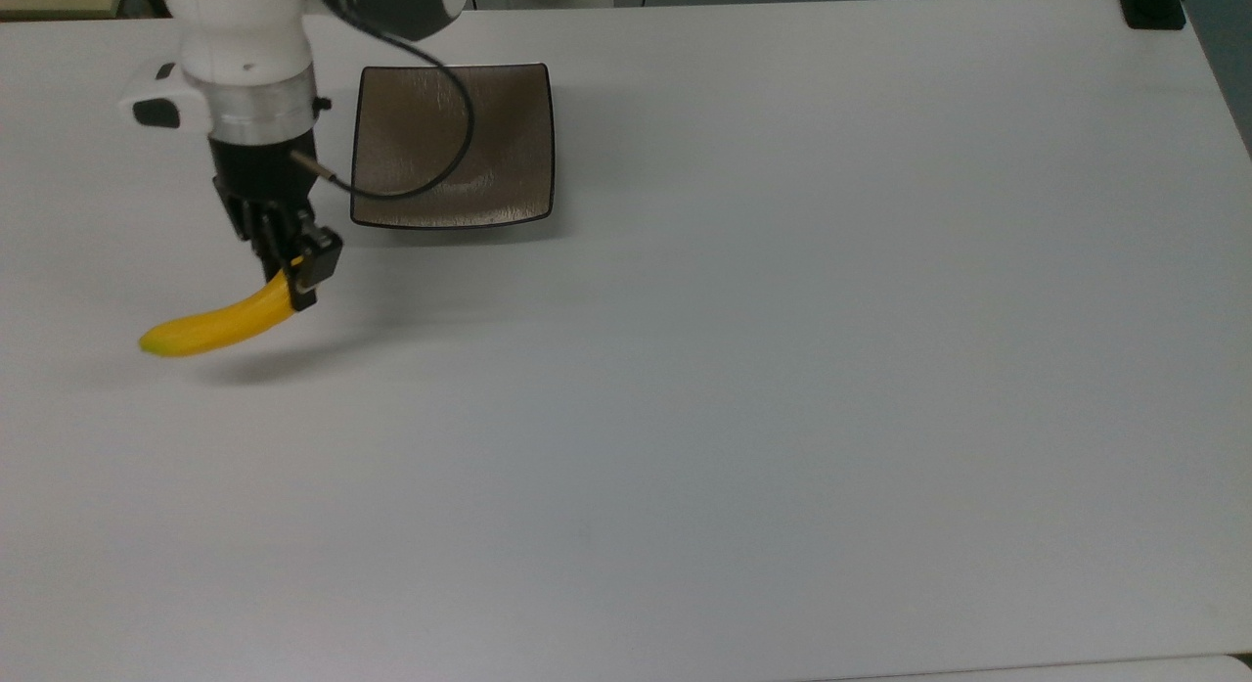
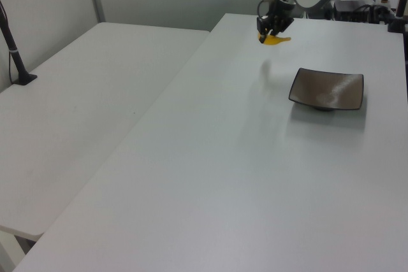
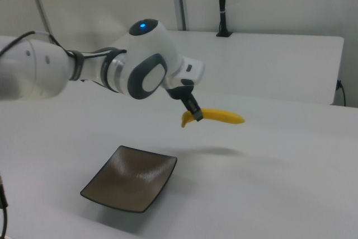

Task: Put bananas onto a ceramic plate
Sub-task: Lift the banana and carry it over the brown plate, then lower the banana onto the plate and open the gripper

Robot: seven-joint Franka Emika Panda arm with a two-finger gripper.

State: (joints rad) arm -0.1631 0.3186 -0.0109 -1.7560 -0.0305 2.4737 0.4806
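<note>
Currently the gripper (image 1: 293, 271) is clamped on the banana (image 1: 210, 327) near one end, carrying it in the air above the worktop (image 1: 782, 369), just off the plate (image 1: 453, 144) near its lower-left corner in the top view. Best to keep it level, centre it over the plate's dish, then lower before letting go. Bare worktop surrounds the plate, leaving ample room.

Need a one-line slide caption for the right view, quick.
Panda arm's pincer carries the banana in the air, past the far edge of the empty square ceramic plate.
</note>
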